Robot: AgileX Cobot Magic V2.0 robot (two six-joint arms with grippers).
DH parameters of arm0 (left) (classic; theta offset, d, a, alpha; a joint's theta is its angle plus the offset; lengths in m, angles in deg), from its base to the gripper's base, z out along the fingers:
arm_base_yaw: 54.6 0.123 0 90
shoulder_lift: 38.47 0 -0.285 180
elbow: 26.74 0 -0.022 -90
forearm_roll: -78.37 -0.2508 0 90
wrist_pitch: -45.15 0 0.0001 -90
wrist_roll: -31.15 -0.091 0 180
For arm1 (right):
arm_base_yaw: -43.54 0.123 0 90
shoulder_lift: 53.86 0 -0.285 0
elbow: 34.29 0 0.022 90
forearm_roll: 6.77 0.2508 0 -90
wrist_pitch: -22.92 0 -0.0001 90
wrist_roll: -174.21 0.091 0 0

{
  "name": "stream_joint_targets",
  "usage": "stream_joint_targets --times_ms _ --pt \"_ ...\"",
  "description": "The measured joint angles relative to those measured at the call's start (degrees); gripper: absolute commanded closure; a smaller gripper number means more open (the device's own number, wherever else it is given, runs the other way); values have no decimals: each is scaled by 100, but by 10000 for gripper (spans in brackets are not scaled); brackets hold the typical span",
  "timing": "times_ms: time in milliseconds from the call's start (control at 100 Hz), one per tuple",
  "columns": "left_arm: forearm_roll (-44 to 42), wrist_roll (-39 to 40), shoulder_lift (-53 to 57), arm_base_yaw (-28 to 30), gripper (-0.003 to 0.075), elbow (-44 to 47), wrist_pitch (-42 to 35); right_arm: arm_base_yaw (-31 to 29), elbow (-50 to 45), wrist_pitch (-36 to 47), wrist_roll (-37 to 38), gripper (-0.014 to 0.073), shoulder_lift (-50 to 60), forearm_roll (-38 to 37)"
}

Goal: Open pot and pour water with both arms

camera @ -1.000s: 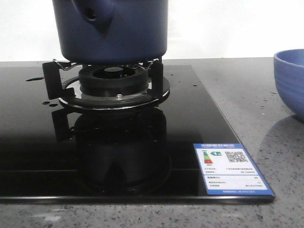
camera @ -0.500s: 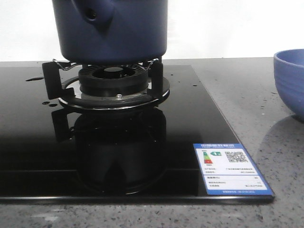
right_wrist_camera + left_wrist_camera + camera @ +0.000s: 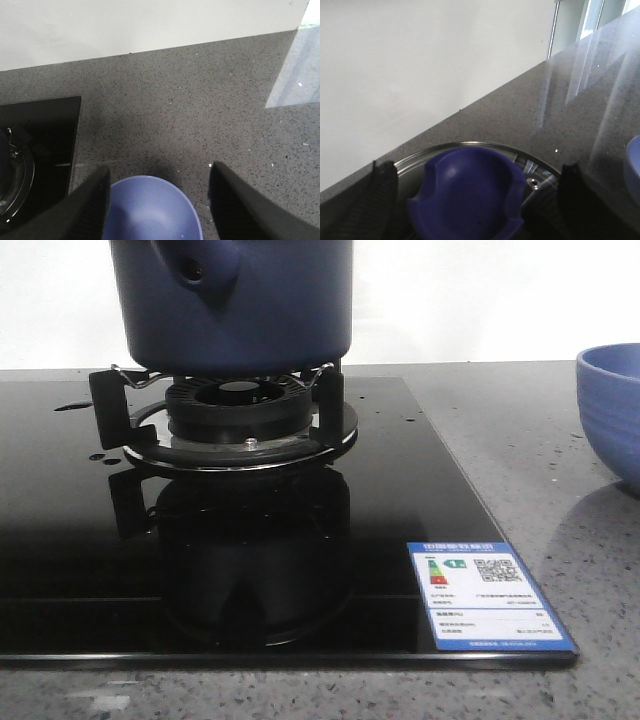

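The dark navy pot (image 3: 240, 300) stands on the gas burner (image 3: 235, 410), its stubby handle with a round hole (image 3: 195, 270) facing me. Its top is cut off in the front view. In the left wrist view the lid's navy knob (image 3: 470, 195) sits inside a steel lid rim (image 3: 470, 146). My left gripper (image 3: 472, 200) is open, one finger on each side of the knob, not touching it. My right gripper (image 3: 157, 200) is open and empty above the periwinkle bowl (image 3: 150, 210). Neither gripper shows in the front view.
The black glass hob (image 3: 200, 540) carries an energy label (image 3: 485, 595) at its front right corner. The periwinkle bowl (image 3: 612, 410) stands on the grey speckled counter (image 3: 520, 440) right of the hob. A white wall runs behind.
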Motion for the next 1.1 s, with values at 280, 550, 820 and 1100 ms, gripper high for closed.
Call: stream_joint_targets --times_ms 280,550,820,1100 --pt "13 0 853 0 349 183 -168 0 0 0 0 207 0 0" --pt "72 0 2621 0 741 1537 -1023 0 -308 158 -41 391 292 175" --pt "108 0 4448 0 741 2876 -1637 0 -1325 663 -1395 659 906 1618" --pt "568 0 6230 0 741 3803 -2850 214 -3058 1790 -2755 659 2388 2092"
